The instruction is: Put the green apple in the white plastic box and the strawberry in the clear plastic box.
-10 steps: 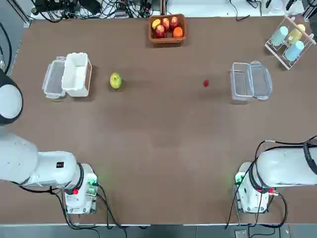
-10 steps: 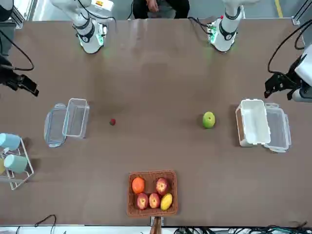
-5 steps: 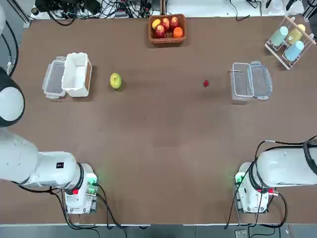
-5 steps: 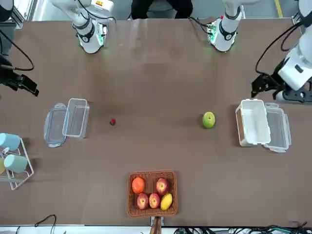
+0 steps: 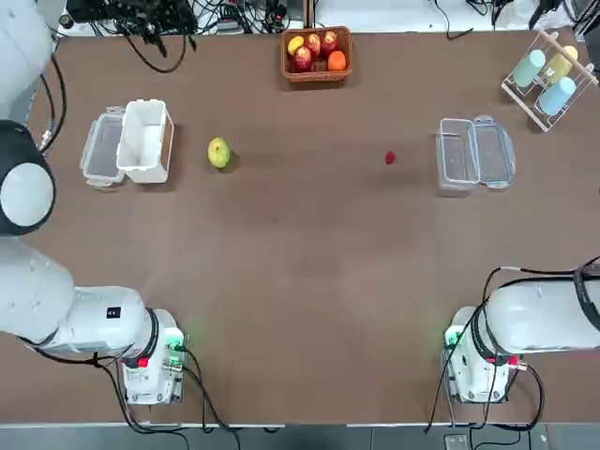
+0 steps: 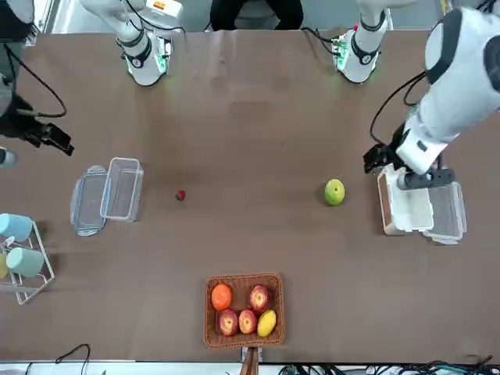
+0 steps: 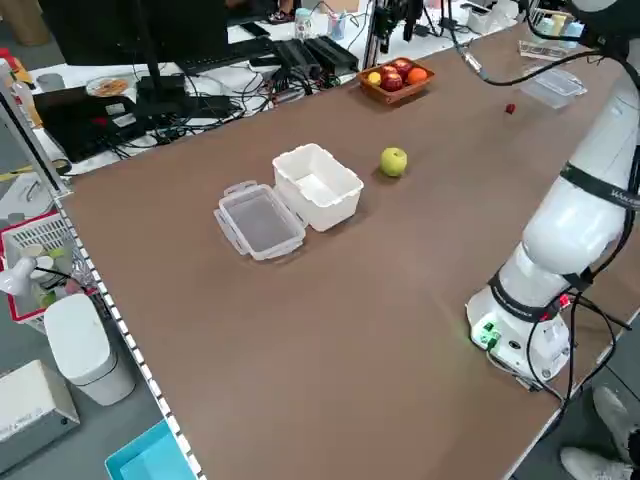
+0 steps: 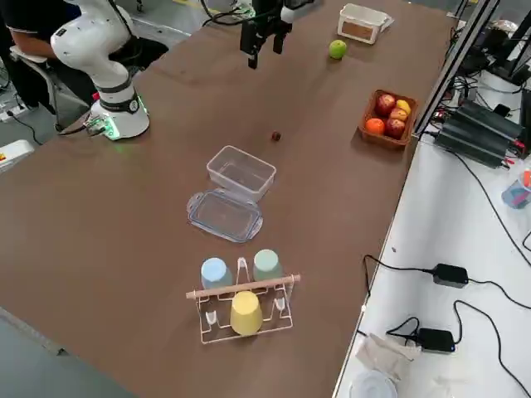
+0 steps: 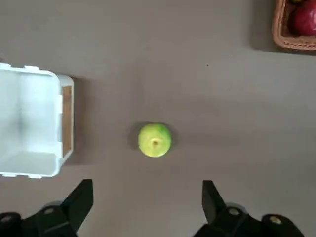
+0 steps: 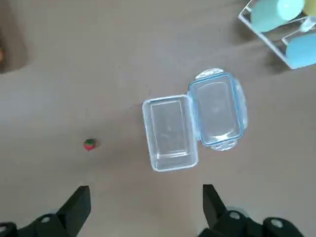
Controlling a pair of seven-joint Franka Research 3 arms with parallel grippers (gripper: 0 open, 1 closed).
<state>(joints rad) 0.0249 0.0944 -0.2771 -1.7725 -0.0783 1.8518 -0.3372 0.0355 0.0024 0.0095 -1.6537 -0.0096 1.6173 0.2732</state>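
Open tabletop around green apple (image 5: 218,152), white plastic box (image 5: 144,141) just beside it, strawberry (image 5: 390,157) standing clear.

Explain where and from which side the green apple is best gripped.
Grip the green apple across its widest middle, coming straight down from above. It sits upright on the bare table with its stem dimple up, clear of the white box, so its round sides are free. The left claw hangs open over it.
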